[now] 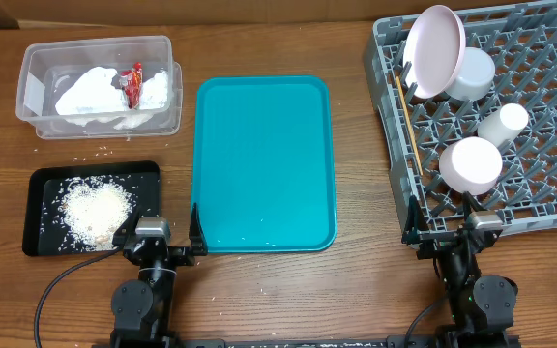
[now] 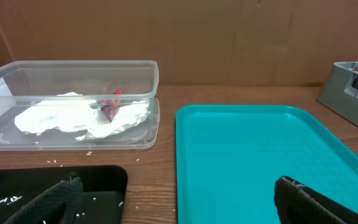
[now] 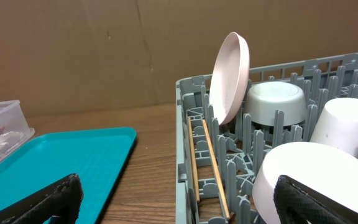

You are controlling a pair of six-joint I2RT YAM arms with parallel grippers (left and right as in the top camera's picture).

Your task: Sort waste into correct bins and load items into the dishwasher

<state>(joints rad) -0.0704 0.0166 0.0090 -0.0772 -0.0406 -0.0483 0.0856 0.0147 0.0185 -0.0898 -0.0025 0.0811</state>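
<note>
The clear bin (image 1: 37, 58) holds a crumpled napkin (image 1: 95, 92) and a red packet (image 1: 131, 85). Rice (image 1: 95, 208) lies heaped in the black bin (image 1: 42, 242). In the dishwasher rack (image 1: 385, 87) a pinkish plate (image 3: 232, 74) stands on edge. A grey-green bowl (image 3: 275, 102), a white cup (image 1: 504, 124) and a round white upturned dish (image 1: 470, 162) sit beside it. Chopsticks (image 3: 213, 165) lie along its left side. My left gripper (image 1: 160, 242) is open between the black bin and the teal tray. My right gripper (image 1: 450, 237) is open at the rack's near left corner. Both are empty.
A large teal tray (image 1: 264, 164) lies in the middle of the table, with nothing on it. Stray rice grains (image 1: 95, 155) dot the wood between the two bins. A cardboard wall closes off the back of the table.
</note>
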